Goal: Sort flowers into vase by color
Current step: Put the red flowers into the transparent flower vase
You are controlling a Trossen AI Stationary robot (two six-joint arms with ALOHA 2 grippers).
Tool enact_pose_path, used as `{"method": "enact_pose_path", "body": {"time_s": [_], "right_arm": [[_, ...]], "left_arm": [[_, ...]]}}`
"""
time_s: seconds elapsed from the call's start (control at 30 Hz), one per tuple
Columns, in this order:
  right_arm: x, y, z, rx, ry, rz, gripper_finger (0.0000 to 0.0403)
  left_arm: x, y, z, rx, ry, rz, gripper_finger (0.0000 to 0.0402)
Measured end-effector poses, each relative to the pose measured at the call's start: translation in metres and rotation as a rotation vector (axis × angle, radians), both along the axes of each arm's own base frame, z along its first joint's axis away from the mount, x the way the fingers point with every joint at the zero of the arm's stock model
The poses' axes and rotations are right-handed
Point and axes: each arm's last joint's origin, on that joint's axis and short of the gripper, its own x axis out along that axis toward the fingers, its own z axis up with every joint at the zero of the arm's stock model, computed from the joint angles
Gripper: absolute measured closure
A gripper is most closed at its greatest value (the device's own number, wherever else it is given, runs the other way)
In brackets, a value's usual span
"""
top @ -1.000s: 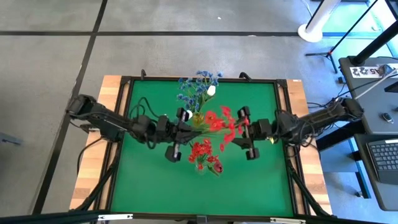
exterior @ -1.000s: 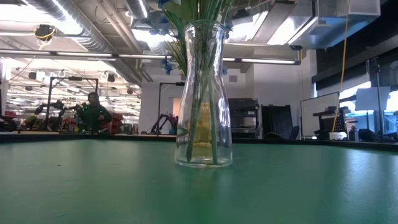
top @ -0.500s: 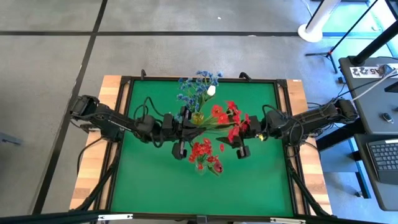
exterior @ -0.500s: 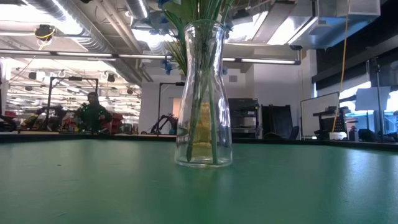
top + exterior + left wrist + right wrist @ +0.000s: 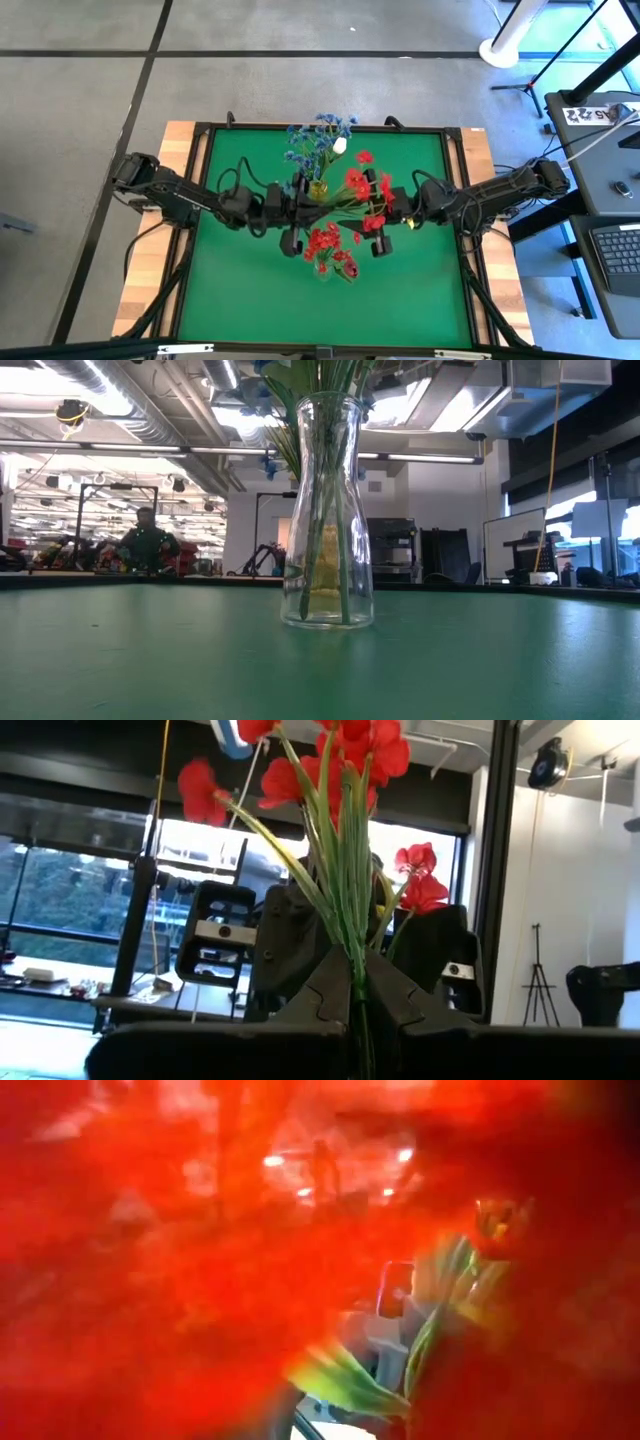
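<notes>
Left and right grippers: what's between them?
A spray of red flowers. High view shows the left gripper shut on its stems, blooms reaching to the right gripper. Left wrist view confirms.

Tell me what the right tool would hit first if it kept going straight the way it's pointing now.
Most likely the red flowers. The right tool points toward the table's middle, and red blooms fill its wrist view right in front of it. Beyond them sits the left tool, shut on their stems. Exact depth is unclear.
</notes>
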Motion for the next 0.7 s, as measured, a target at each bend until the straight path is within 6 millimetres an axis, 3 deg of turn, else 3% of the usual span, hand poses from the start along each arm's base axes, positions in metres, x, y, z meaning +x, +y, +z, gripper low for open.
{"method": "enact_pose_path", "body": {"time_s": [0.13, 0.33, 0.57, 0.7], "right_arm": [[0.001, 0.0, -0.002, 0.002, 0.02, -0.02, 0.0267], [0.001, 0.0, -0.003, -0.001, 0.037, -0.035, 0.0386], [0.0, -0.001, -0.004, -0.019, 0.061, -0.044, 0.0397], [-0.01, -0.005, 0.004, -0.025, 0.08, -0.069, 0.0396]], "left_arm": [[0.0, -0.002, -0.001, 0.003, 0.01, -0.007, 0.04], [0.0, -0.004, -0.002, 0.009, 0.017, -0.018, 0.0376], [-0.002, -0.005, 0.0, 0.018, 0.051, -0.025, 0.0316], [-0.01, -0.011, 0.007, 0.043, 0.075, 0.014, 0.0272]]}}
